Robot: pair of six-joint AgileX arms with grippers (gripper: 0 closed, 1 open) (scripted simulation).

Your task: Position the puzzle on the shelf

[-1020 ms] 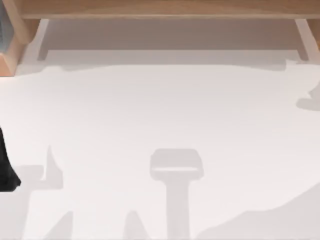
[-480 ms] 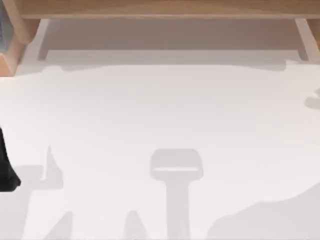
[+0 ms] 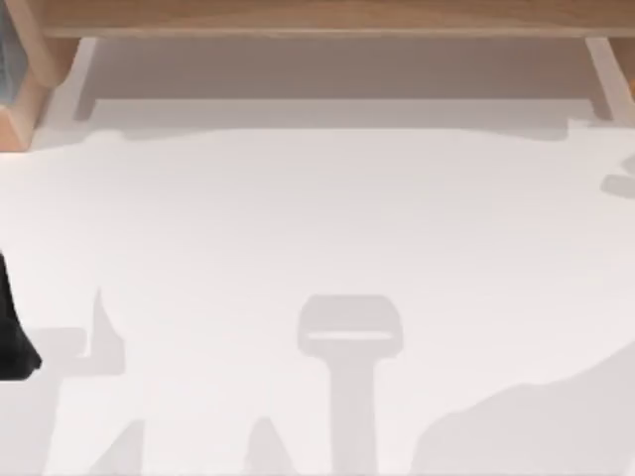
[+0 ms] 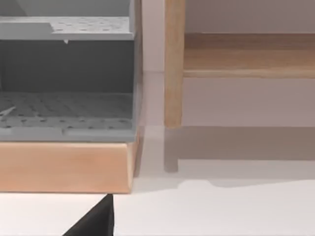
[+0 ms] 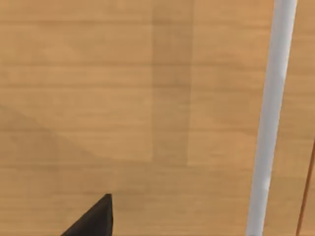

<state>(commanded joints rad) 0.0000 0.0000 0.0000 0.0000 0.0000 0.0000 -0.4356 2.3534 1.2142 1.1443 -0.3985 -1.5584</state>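
A smooth, matte white table (image 3: 317, 228) spreads below me, crossed by soft grey shadows. Along its far edge runs the shelf (image 3: 327, 18), a long flat board of light-brown wood with a fine straight grain, standing on slim square wooden posts.

My left arm (image 3: 12, 332) is a dark, angular shape at the table's left edge, near the front. From its wrist camera I see one upright post of the shelf (image 4: 173, 64) with the board reaching away from it, and just beside it a grey perforated rack (image 4: 66, 73) resting on a pale wooden base block (image 4: 64, 167). A black wedge of my left gripper (image 4: 93, 221) pokes into that view; I cannot tell how its fingers stand.

My right wrist camera looks straight onto a golden-brown planked wood surface (image 5: 123, 98), with a thin white strip (image 5: 270, 118) crossing it. A black tip of my right gripper (image 5: 93, 219) is there, finger state unclear. I cannot tell where the puzzle is.
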